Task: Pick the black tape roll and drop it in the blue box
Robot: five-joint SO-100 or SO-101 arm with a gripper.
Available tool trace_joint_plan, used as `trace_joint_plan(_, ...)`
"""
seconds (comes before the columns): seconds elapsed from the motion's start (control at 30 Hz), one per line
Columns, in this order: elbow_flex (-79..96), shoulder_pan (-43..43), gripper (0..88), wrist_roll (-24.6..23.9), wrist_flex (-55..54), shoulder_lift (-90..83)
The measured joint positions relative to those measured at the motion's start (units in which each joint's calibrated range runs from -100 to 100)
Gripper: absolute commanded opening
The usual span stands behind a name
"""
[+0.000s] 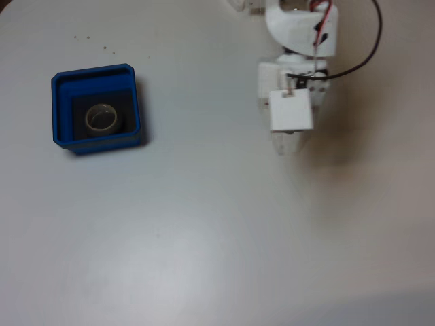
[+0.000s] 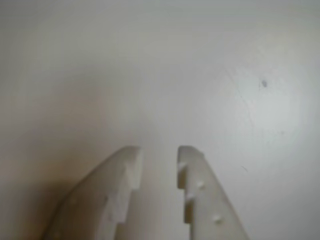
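- Black tape roll [image 1: 102,119] is sitting flat on the dark floor inside the blue box [image 1: 64,84], pale core facing up, over on the left of the fixed view.
- White arm is at the top right of that view, well apart from the box, with a black cable looping off it.
- Gripper [image 2: 159,154] in the wrist view: fingers [image 2: 199,186] parted by a narrow gap, holding nothing, just bare pale table [image 2: 150,65] below them.
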Motion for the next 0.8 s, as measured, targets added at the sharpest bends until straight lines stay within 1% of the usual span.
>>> trace_joint_plan(0.17,0.0,-3.4,1.0,0.0,0.0,0.0)
trace_joint_plan(0.43,0.0,-3.6,1.0,0.0,0.0,-0.3)
trace_joint_plan(0.53,2.1,-3.5,1.0,0.0,0.0,-3.6)
trace_joint_plan(0.67,8.7,-3.6,1.0,0.0,0.0,-11.4)
trace_joint_plan(0.8,19.9,-3.5,1.0,0.0,0.0,-20.0)
